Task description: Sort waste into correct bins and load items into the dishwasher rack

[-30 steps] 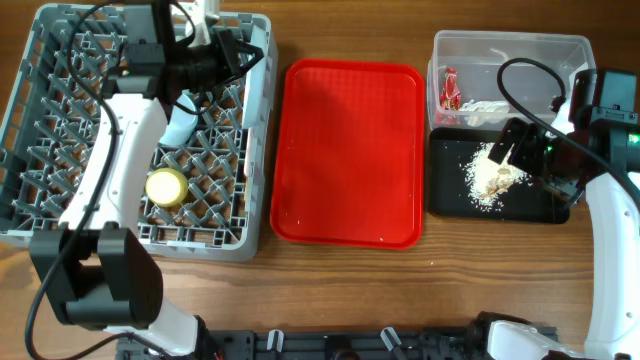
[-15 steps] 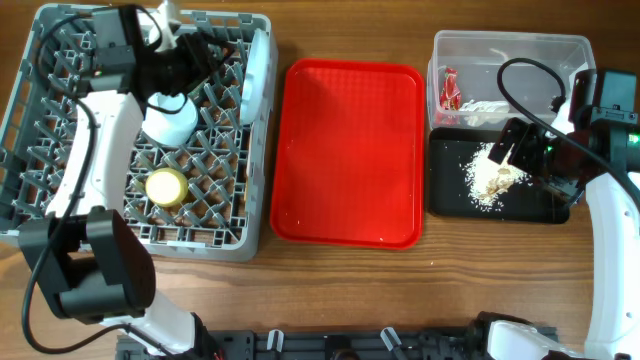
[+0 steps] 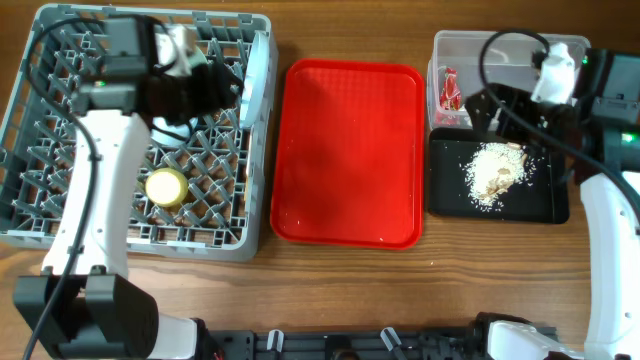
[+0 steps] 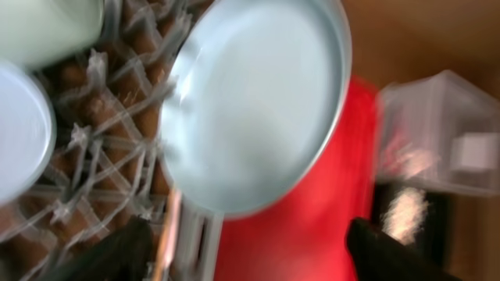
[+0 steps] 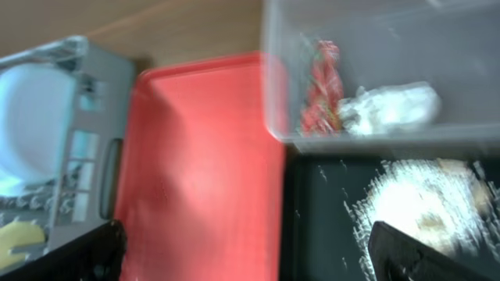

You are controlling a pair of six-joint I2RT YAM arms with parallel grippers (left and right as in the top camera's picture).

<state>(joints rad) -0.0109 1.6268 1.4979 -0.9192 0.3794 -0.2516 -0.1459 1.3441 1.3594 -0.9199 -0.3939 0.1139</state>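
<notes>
The grey dishwasher rack (image 3: pixel 40 150) fills the left of the table. A pale plate (image 3: pixel 259 62) (image 4: pixel 258 101) stands on edge against its right wall. My left gripper (image 3: pixel 226 80) (image 4: pixel 250 254) hovers open just left of the plate, holding nothing. A yellow cup (image 3: pixel 167 187) sits in the rack, and a mint bowl (image 4: pixel 47 23) shows at the wrist view's top left. My right gripper (image 3: pixel 488 106) (image 5: pixel 254 257) is open and empty above the seam between the clear tub (image 3: pixel 560 50) and the black tray (image 3: pixel 545 205). Crumbs (image 3: pixel 495 170) lie in the tray. A red wrapper (image 5: pixel 320 86) and white paper (image 5: pixel 391 109) lie in the tub.
A large red serving tray (image 3: pixel 348 150) lies between the rack and the two bins. The left arm's white link stretches across the rack's middle and hides part of its floor. Bare wooden tabletop (image 3: pixel 400 285) runs along the front.
My left gripper has opened and let go of the plate, which now stands at the rack's right wall. My right gripper has moved from over the crumbs toward the clear tub.
</notes>
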